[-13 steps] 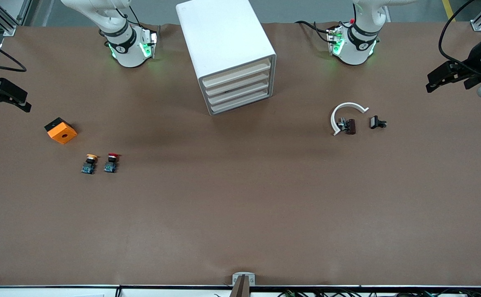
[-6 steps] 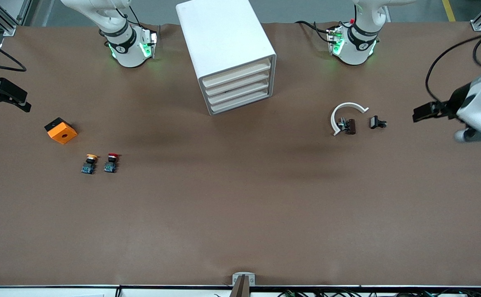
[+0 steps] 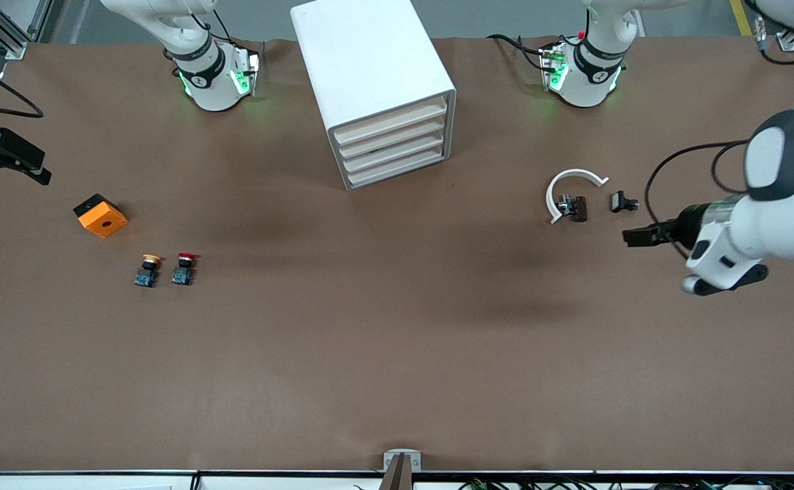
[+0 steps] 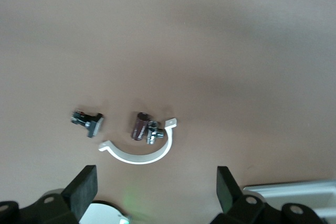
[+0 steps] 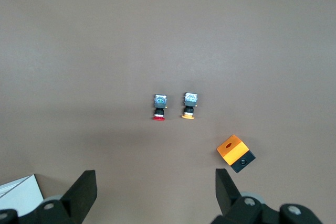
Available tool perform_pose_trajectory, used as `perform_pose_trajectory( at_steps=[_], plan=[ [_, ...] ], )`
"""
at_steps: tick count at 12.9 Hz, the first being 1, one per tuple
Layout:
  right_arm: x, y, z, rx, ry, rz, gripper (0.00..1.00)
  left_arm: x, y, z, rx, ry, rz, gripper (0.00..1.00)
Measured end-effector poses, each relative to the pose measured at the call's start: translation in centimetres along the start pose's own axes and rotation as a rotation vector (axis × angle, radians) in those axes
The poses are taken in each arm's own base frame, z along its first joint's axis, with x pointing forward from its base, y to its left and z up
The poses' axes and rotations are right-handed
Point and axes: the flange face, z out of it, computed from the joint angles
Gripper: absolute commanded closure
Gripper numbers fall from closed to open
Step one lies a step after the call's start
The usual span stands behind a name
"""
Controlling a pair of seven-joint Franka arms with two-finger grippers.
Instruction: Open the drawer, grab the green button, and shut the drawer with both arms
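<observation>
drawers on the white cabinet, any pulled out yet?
No, all shut. On the cabinet, the four cream drawer fronts sit flush inside the frame, none sticking out, and neither gripper is at it.

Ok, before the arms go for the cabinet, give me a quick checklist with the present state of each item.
1. All four drawers of the cabinet shut: ok, the fronts sit flush.
2. Left pincer open and holding nothing: ok; it hangs over the table close to the small black clip.
3. Right pincer open and holding nothing: ok; it waits at the right arm's end of the table.
4. Green button in sight: not ok; only the yellow-capped button and the red-capped button show.
5. Which drawer holds it: cannot tell.
6. Table in front of the drawers free: ok.
</observation>
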Motion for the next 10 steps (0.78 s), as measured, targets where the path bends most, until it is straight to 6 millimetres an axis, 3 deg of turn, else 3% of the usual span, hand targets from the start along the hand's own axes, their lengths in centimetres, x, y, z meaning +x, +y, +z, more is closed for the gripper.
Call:
perform_pose_trajectory(
  at_steps=[2,5,7,10],
  plan=[
    [0.0,0.0,0.0,0.0,0.0,0.0,0.0,1.4,2.2,3.9,0.027,-0.045,-0.057,0.0],
    [0.0,0.0,0.0,0.0,0.0,0.0,0.0,3.3,3.7,8.8,0.048,-0.118,-0.233,0.0],
    [0.0,0.0,0.0,0.0,0.001,0.0,0.0,3.6,5.6,11.0,0.057,-0.152,-0.409,0.0],
    [0.0,0.0,0.0,0.0,0.001,0.0,0.0,2.6,10.4,14.4,0.062,-0.24,-0.757,0.0]
  ],
)
